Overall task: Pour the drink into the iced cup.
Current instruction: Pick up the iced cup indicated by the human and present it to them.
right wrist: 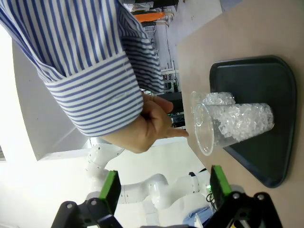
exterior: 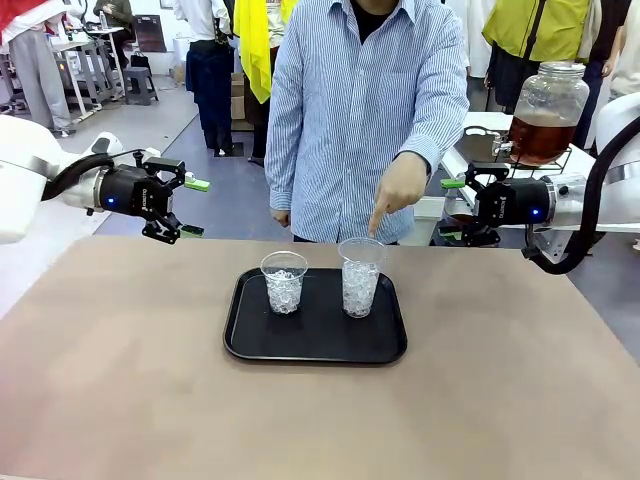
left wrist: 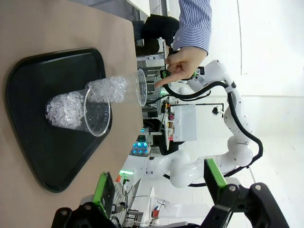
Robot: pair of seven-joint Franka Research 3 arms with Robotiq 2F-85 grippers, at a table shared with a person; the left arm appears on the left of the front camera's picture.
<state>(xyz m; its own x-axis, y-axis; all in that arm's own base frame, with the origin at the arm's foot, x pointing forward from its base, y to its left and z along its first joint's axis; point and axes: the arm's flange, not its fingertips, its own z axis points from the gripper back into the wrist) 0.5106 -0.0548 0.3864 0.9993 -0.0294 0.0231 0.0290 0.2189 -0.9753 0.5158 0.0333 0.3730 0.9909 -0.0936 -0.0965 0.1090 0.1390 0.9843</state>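
I see a tray at the middle of the worktop. On it the left cup and the right cup stand side by side, apart. A person stands behind the far edge, fingertip just above the right cup's rim. A jar holding the drink sits farther back, right.

Tray: glossy black, plain.
Table under tray: matte tan-brown, no pattern.
On tray, shorter cup and taller cup: clear; ice inside is clear-white.
Shirt beyond tray: fine blue-and-white vertical stripes.
Jar far right of tray: clear glass; drink amber-brown.
Left gripper and right gripper, either side of tray: black with green pads.
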